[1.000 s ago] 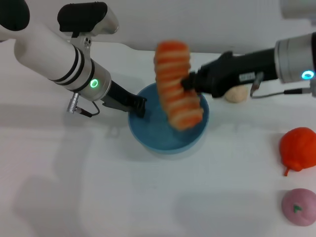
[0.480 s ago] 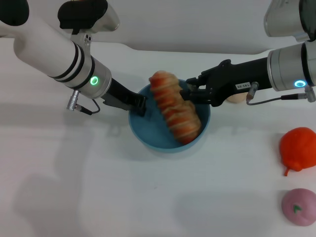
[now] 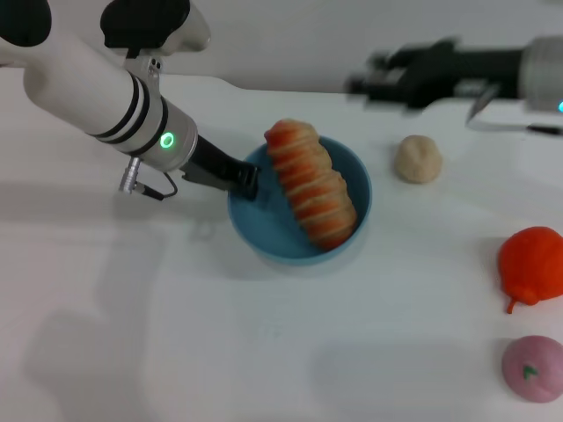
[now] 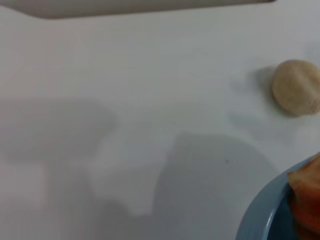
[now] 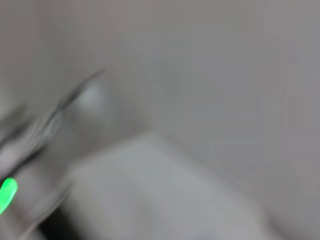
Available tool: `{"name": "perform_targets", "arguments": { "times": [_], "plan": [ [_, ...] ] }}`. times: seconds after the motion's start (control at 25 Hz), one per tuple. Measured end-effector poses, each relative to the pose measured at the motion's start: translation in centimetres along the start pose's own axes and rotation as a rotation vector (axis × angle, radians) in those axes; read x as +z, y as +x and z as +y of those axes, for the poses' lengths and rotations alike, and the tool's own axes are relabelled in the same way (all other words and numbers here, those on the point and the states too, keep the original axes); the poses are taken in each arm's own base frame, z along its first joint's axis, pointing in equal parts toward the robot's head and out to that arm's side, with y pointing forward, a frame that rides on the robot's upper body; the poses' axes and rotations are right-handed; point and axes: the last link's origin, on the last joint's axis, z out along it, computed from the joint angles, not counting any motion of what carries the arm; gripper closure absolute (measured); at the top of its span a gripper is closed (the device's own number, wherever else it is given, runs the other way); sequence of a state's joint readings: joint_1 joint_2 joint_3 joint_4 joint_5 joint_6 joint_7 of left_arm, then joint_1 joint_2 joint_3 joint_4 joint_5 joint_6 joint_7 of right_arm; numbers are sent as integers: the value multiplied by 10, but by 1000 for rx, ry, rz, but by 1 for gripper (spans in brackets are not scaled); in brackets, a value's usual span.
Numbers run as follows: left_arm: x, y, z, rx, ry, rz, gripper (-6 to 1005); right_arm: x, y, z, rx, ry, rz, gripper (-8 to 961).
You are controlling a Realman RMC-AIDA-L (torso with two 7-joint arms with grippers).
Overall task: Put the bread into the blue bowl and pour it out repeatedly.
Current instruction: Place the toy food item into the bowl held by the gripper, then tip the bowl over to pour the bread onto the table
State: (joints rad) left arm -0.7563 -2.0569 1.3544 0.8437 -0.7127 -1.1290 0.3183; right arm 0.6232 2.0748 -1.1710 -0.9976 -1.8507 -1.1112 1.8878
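Bread [image 3: 312, 193] fills the blue bowl [image 3: 264, 230]; left gripper [image 3: 244, 183] blocks its left rim; beige ball [image 3: 417, 159] stands to the right; bare surface [image 3: 264, 352] in front

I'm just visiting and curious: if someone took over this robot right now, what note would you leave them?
Left gripper: jaws clamped on the left rim of the blue bowl, holding it on the table.
Right gripper: up near the table's far edge, away from the bowl, holding nothing; jaws too blurred to judge.
Bread: lying striped side up in the bowl, one end over the far rim.
Done: bread is in the bowl.
Left: tip it out, then repeat.
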Motion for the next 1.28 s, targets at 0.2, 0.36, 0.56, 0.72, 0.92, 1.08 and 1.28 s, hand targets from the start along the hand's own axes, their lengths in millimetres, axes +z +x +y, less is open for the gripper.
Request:
{"name": "perform_targets", "arguments": {
  "times": [0.2, 0.36, 0.56, 0.72, 0.92, 1.08, 1.28],
  "plan": [
    [3, 12, -4, 23, 48, 99, 1000, -49, 19, -27, 144, 104, -288, 426],
    [13, 23, 0, 78, 97, 177, 999, -90, 54, -33, 220, 170, -448, 429],
    [20, 39, 10, 161, 150, 269, 999, -123, 101, -36, 352, 258, -499, 433],
    [29, 44, 22, 229, 179, 343, 1000, -137, 124, -31, 423, 279, -519, 436],
    [43, 47, 31, 307, 215, 449, 999, -136, 137, -22, 461, 245, -515, 440],
    [49, 47, 37, 381, 229, 562, 999, -133, 141, -19, 471, 238, -508, 443],
    [41, 47, 32, 471, 253, 804, 999, -132, 146, -16, 489, 236, -506, 447]
  ]
}}
